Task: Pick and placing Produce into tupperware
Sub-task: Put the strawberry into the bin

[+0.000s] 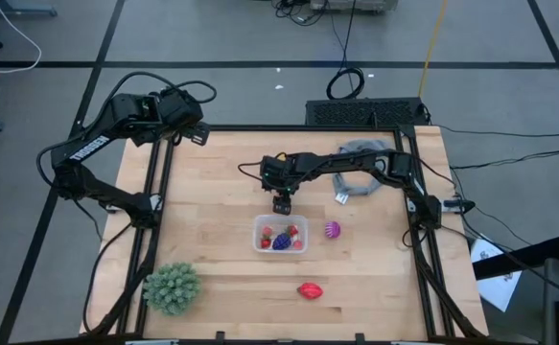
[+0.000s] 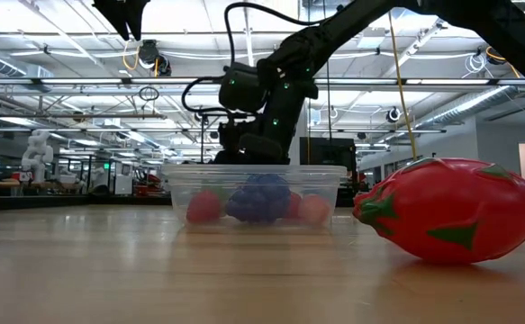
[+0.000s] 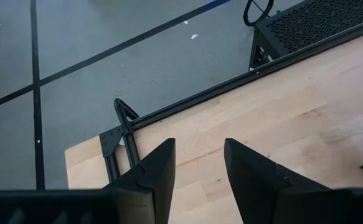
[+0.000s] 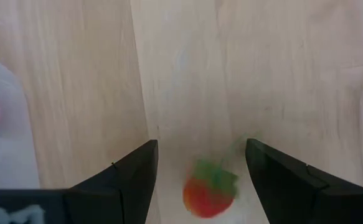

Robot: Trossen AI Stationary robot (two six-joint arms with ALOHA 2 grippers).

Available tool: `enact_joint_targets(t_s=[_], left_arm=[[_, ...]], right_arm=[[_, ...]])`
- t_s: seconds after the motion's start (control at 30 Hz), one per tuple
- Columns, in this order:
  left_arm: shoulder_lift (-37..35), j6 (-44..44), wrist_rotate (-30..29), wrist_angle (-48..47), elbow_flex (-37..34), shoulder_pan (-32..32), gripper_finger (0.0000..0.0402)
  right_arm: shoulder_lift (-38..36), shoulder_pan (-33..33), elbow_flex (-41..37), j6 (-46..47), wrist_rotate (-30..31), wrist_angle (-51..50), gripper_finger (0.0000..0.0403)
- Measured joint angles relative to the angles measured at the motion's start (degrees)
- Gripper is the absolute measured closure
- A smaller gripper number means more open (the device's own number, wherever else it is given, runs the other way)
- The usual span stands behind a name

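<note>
I see a green spiky ball (image 1: 172,287) at the near left corner of the wooden bench (image 1: 221,182), and a grey cloth ring (image 1: 359,169) toward the far right.

This was a large robotics lab or industrial workshop hall. The low view looked across a pale wooden table (image 2: 109,270) into a wide open room with exposed ceiling trusses (image 2: 82,81), strip lights and hanging cables, with equipment benches far behind. From above, the table stood in a black metal frame (image 1: 159,182) on a grey floor (image 1: 221,38) marked with dark tape lines, loose cables trailing across it.
</note>
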Motion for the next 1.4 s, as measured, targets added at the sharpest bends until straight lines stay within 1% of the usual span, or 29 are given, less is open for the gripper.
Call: enact_joint_targets(t_s=[0.23, 0.5, 0.9, 1.27, 1.4], left_arm=[[0.00, 0.00, -0.02, 0.00, 0.00, 0.01, 0.0259], [0.00, 0.00, -0.04, 0.00, 0.00, 0.01, 0.0259], [0.00, 0.00, -0.07, -0.01, 0.00, 0.01, 0.0259], [0.00, 0.00, -0.09, -0.02, 0.00, 0.00, 0.0259], [0.00, 0.00, -0.09, -0.02, 0.00, -0.01, 0.0259]], right_arm=[[0.00, 0.00, 0.00, -0.07, 0.01, -0.49, 0.0170], [-0.04, -0.47, 0.00, -0.11, 0.31, -3.34, 0.0170], [-0.06, -0.48, 0.00, -1.39, 0.46, -3.52, 0.0170], [-5.78, -0.52, 0.00, -2.45, 0.72, -6.77, 0.0169], [-5.88, -0.52, 0.00, -2.45, 0.72, -8.41, 0.0169]])
